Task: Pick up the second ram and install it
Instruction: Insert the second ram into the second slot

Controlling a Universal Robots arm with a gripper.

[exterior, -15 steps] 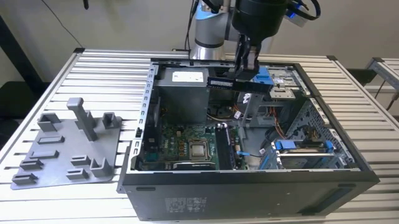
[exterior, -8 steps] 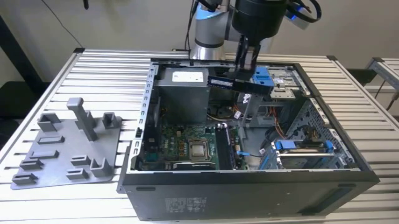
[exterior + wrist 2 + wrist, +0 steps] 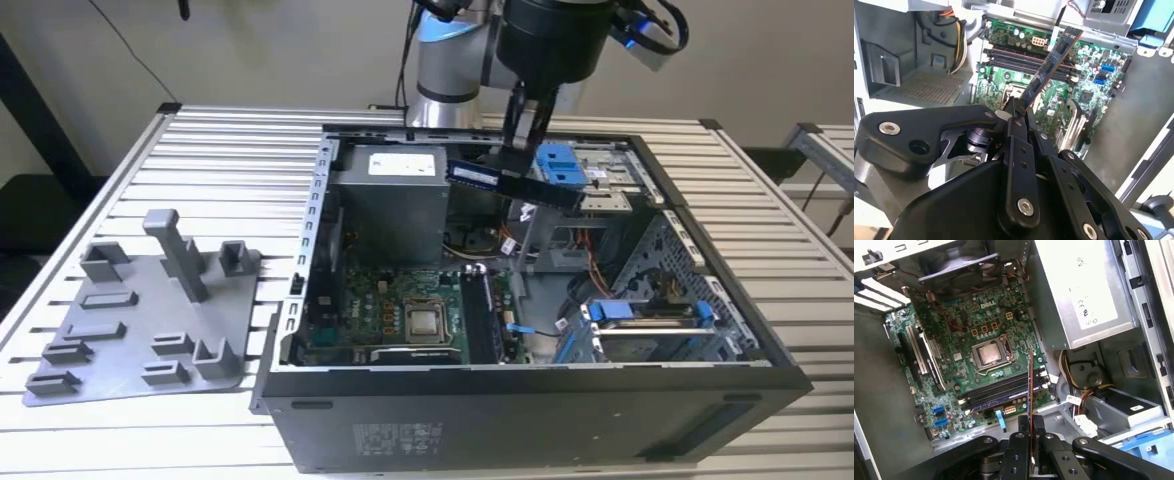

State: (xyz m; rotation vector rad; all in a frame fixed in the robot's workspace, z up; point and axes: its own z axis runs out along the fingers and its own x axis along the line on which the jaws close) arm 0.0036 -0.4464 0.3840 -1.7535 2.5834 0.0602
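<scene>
Dark green second ram (image 3: 515, 184) pinched in gripper (image 3: 513, 163) above open computer case (image 3: 534, 425); best held level, edge parallel to memory slots (image 3: 999, 390).

PC case (image 3: 534, 420): blk shell, grey metal int.
Inside case: motherboard (image 3: 400, 300) green; brackets (image 3: 561, 165) blue.
Over case: second ram (image 3: 547, 192) dk green-blk, bluish-white label; end effector (image 3: 1018, 112) blk.
Beside case: tray (image 3: 134, 320) grey.
Under case: tabletop (image 3: 240, 150) silver, ribbed lines.
</scene>
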